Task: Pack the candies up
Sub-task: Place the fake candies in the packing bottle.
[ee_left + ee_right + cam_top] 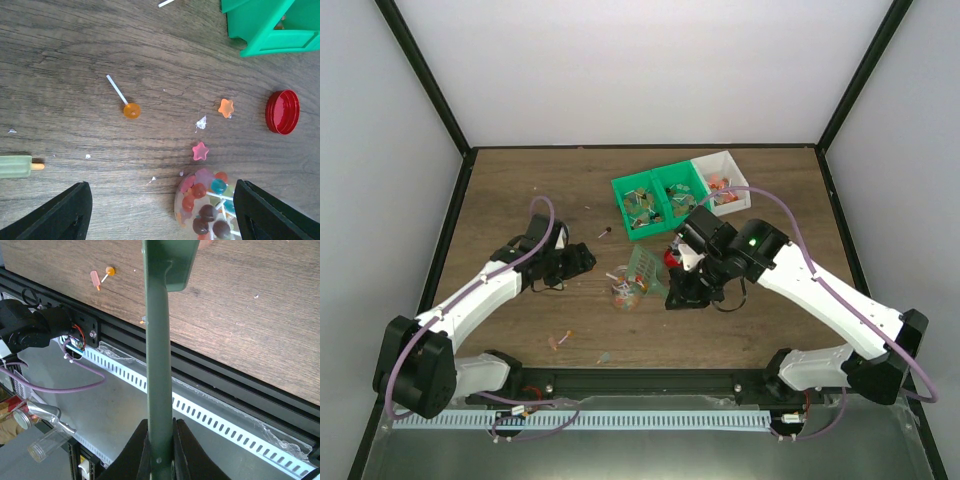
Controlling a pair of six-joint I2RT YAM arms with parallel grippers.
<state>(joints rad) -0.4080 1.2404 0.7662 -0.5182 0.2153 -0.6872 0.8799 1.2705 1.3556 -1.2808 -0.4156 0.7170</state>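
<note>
The candies are tiny coloured sweets. Many fill a clear jar (206, 206) standing upright. Loose on the wood are an orange lollipop (131, 110), a pink star (200, 150) and an orange star (226, 107). My left gripper (162, 217) is open, its fingers (65, 215) empty; the top view has it left of the jar (582, 260). My right gripper (161, 450) is shut on the handle of a green slotted scoop (160, 365), whose head hangs by the jar (645, 267).
A round red lid (282, 112) lies right of the stars. Green bins (660, 198) and a white bin (722, 180) with sweets stand behind. A green ice-pop sweet (15, 166) and two stray sweets (560, 340) lie near the front rail (225, 385).
</note>
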